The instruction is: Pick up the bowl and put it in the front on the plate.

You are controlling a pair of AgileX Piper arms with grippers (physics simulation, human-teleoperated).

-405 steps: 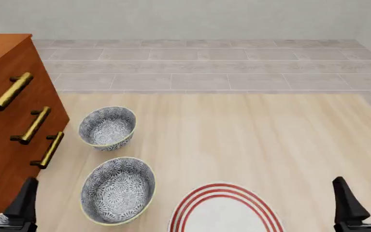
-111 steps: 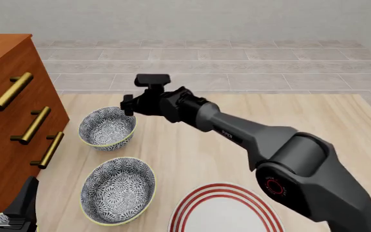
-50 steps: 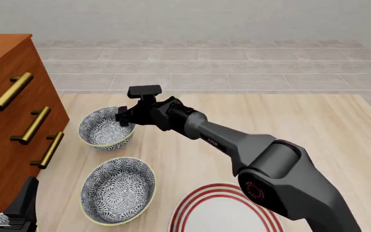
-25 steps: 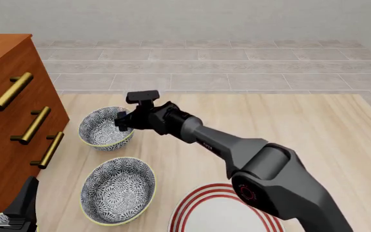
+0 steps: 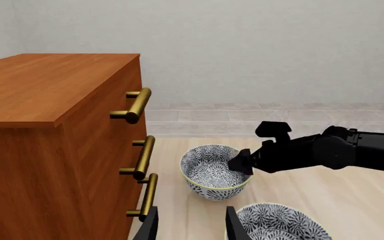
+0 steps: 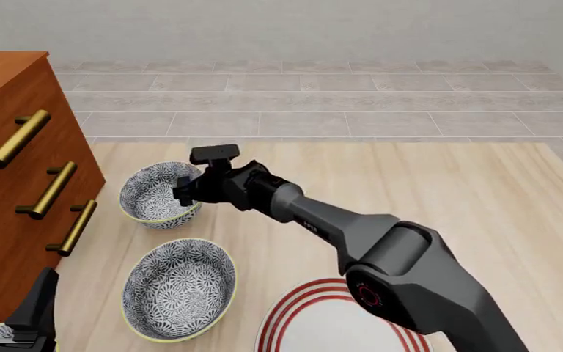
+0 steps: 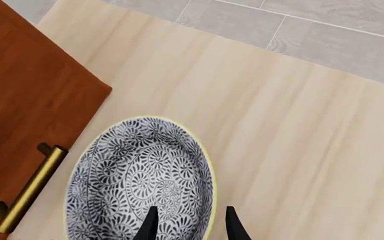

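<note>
**Bowl at the far left, right gripper straddling its rim**

The bowl (image 6: 159,193) that the arm works on is the farthest of three alike, sitting on the wooden table (image 6: 438,198) beside the dresser (image 6: 17,169).

Nearest, at the table's front edge, the plate (image 6: 306,323) with its red rings is cut off by the bottom of the front view and partly covered by the right arm's heavy joint. The left gripper (image 6: 12,319) sits low in the near left corner, fingers parted, holding nothing; only its tips show.

Just to the plate's left lies a second bowl (image 6: 179,297), apart from both grippers.

Farther on, the right arm stretches long and low from the near right toward the far left, wrist dipped. The right gripper (image 6: 185,192) is at the far bowl's right-hand rim, one finger inside and one outside, jaws a narrow gap apart. Whether the pads already press the wall cannot be made out; the bowl rests on the table.
</note>
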